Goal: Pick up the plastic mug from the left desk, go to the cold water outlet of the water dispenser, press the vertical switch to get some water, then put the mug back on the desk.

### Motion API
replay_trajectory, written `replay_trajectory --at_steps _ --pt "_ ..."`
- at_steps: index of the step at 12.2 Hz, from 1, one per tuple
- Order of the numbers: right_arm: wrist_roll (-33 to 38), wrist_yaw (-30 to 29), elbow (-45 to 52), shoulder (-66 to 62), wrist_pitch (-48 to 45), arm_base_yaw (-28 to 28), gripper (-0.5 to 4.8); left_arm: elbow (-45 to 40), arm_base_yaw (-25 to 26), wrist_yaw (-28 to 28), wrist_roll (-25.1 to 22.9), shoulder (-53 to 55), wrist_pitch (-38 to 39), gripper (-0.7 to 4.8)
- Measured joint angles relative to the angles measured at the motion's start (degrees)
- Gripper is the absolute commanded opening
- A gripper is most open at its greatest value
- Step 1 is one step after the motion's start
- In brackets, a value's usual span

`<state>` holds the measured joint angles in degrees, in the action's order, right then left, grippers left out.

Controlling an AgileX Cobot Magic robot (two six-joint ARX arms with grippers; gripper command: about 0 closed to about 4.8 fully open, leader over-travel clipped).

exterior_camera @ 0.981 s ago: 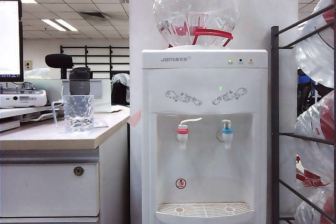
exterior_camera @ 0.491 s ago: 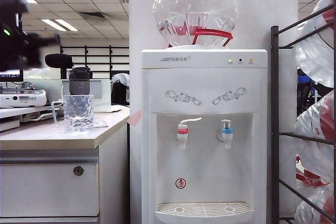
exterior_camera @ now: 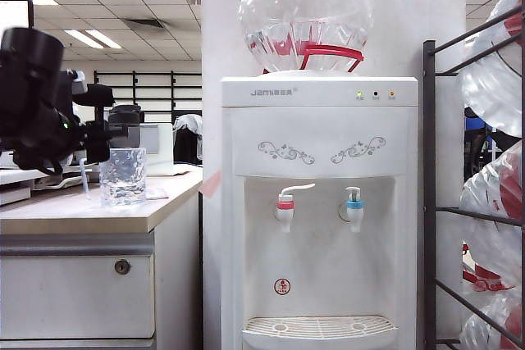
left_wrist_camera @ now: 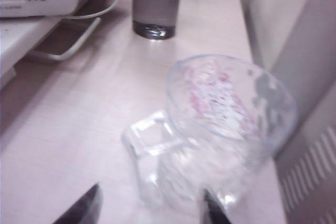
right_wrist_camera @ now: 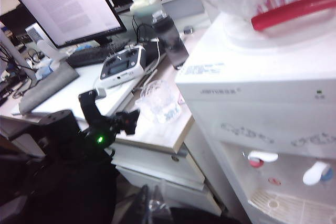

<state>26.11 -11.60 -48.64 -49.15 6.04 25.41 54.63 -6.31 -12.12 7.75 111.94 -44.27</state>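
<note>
Exterior view: the mug (exterior_camera: pixel 123 175) is standing on the desk (exterior_camera: pixel 82 215), left of the dispenser (exterior_camera: pixel 320 211); the left gripper (exterior_camera: pixel 115 130) is hovering just beside the mug. Left wrist view: the left gripper (left_wrist_camera: pixel 149 208) is part open, straddling the mug's handle (left_wrist_camera: pixel 143 142) without touching. Right wrist view: the right gripper (right_wrist_camera: pixel 149 203) is sitting at the frame edge, shut on nothing, well apart from the mug (right_wrist_camera: pixel 158 102).

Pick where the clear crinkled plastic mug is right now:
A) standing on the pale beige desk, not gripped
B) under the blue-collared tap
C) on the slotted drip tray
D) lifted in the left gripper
A: the clear crinkled plastic mug stands on the pale beige desk, with the open left gripper beside its handle, not closed on it.
</note>
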Motion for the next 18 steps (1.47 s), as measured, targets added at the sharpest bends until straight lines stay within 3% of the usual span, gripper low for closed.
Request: replay_trajectory --at_steps 2,4,6,7,13,14,15,18 --pt "-1.7 -0.5 0.0 0.0 2.9 0.0 -0.05 4.5 0.0 -3.5 0.0 6.4 -1.2 2.47" --pt "-13.5 -2.1 0.0 0.0 3.0 0.0 -0.05 8.5 0.0 -3.6 0.0 9.7 -1.3 2.47" --pt "-17.0 -2.1 0.0 0.0 3.0 0.0 -0.05 9.4 0.0 -4.7 0.0 10.4 -1.4 2.46" --pt "-18.9 -2.1 0.0 0.0 3.0 0.0 -0.05 9.6 0.5 -8.1 0.0 11.2 -1.4 2.46" --pt "-19.0 -2.1 0.0 0.0 4.5 0.0 -0.05 17.1 1.4 -7.4 -0.2 16.8 -2.2 2.38" --pt "-19.0 -2.1 0.0 0.0 5.2 0.0 -0.05 17.9 1.4 -7.4 -0.2 17.2 -2.2 0.53" --pt "-19.1 -2.1 0.0 0.0 5.5 0.0 -0.05 18.8 1.4 -7.3 -0.2 17.4 -2.2 -0.07" --pt "-19.1 0.5 0.0 -0.2 5.2 -0.1 -0.05 18.4 1.4 0.5 -0.4 9.8 3.2 -0.07"
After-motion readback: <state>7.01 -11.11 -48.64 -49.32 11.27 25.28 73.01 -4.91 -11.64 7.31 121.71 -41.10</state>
